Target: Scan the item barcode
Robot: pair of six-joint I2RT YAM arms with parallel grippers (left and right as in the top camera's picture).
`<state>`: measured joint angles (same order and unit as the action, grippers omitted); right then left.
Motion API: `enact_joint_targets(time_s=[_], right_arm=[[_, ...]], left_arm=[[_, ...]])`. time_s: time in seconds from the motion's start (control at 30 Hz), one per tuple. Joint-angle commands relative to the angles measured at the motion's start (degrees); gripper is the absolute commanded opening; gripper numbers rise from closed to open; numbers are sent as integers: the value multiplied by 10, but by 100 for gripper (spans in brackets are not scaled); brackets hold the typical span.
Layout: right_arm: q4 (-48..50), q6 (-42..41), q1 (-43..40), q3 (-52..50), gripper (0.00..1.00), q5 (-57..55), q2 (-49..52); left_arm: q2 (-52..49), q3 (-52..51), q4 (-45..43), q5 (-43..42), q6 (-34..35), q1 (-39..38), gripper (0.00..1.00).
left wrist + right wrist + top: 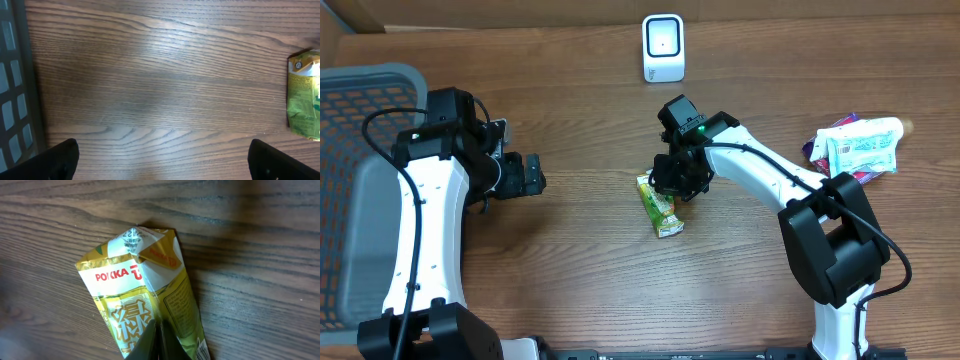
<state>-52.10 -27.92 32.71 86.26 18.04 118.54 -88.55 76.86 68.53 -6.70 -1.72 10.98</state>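
Your right gripper [678, 180] has its fingers [150, 345] brought together. In the right wrist view they sit as one dark wedge over the drink carton [662, 212]. You cannot tell from here whether they pinch any of it or only rest on top.

The carton lies flat on the table [580, 290], near the middle. Its long axis runs roughly away from you and back toward you, slanted a little. The far end is directly under your right gripper, and the rest of it trails back toward the robot. In the wrist view the folded, date-stamped top points away from the fingers.

The scanner [663, 47] stands at the far edge, well beyond the gripper and almost in line with the carton's axis. The coming move looks like a nudge to turn the carton on the table, then opening the gripper. Only part of a barcode shows in these views, on the carton's side by the fingers, so you will probably have to turn the carton to face it at the scanner.

Your left gripper [532, 172] is spread wide and holds nothing. It is well apart from the carton with bare wood between, so the right arm is plainly the nearer one.

- **Carton:** one.
- **Scanner:** one.
- **Basket [360, 120]:** one, at the left edge.
- **Packets [860, 148]:** a small heap at the right edge, at least two, though you cannot count them exactly.
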Motion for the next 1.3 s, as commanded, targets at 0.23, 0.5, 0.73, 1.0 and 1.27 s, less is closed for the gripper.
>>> enact_joint_targets(time_s=[0.23,0.5,0.73,1.0,1.27], right_arm=[[-113,24,10,72,4,-30,-24],[-162,23,27,58,4,-30,-25],[-188,27,55,57,4,-31,-25],[-165,24,55,41,4,-47,-25],[-66,24,56,-47,5,4,-25]], left_arm=[[-3,4,0,-3,-9,2,100],[-3,4,0,-3,-9,2,100],[-3,4,0,-3,-9,2,100],[-3,4,0,-3,-9,2,99],[-3,4,0,-3,-9,2,100]])
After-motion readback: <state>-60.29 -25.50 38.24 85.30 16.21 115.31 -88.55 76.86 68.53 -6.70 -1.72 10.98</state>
